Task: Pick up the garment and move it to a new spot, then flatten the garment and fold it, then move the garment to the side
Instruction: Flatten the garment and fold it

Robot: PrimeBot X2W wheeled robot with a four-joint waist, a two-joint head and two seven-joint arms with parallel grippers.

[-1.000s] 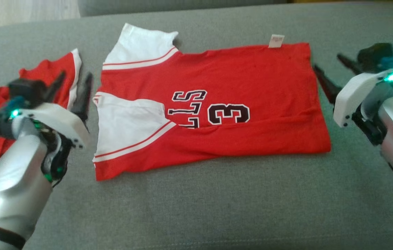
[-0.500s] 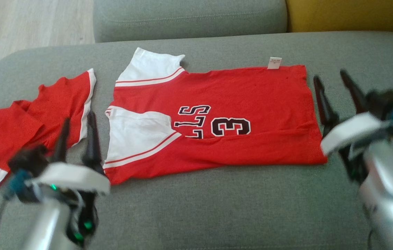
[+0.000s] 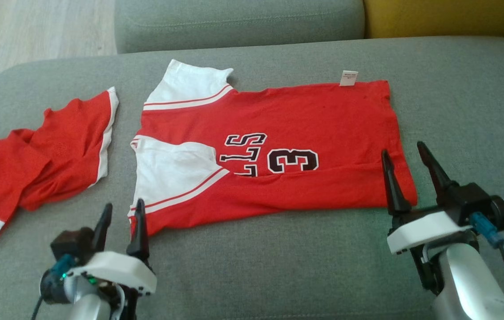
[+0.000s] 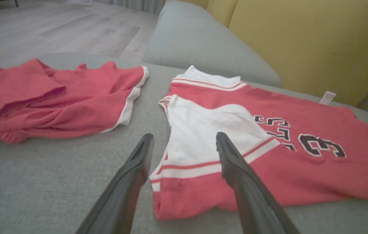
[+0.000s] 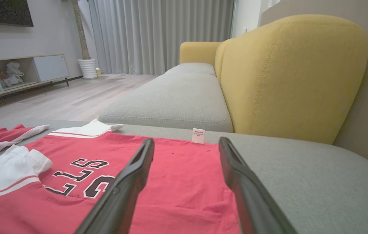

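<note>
A red jersey, the garment (image 3: pixel 287 129), lies flat on the grey sofa seat (image 3: pixel 278 275), with white sleeves to the left, black lettering and a small white tag at its far edge. Its near long edge is folded up over the front. My left gripper (image 3: pixel 124 203) stands open at the garment's near left corner, one finger over the hem; the left wrist view shows the fingers (image 4: pixel 184 135) straddling the white sleeve band of the garment (image 4: pixel 300 169). My right gripper (image 3: pixel 402 149) is open over the garment's near right corner, also straddling the cloth (image 5: pixel 177 172) in the right wrist view.
A second red piece with white trim (image 3: pixel 47 146) lies crumpled at the seat's left end. Another grey seat cushion (image 3: pixel 234 22) and a yellow backrest (image 3: pixel 438 18) lie beyond. Wooden floor (image 3: pixel 34 31) shows past the left edge.
The head camera has tilted, shifting the whole picture. Both grippers have come from the garment's left and right sides toward its near corners, staying open. The garment lies as before.
</note>
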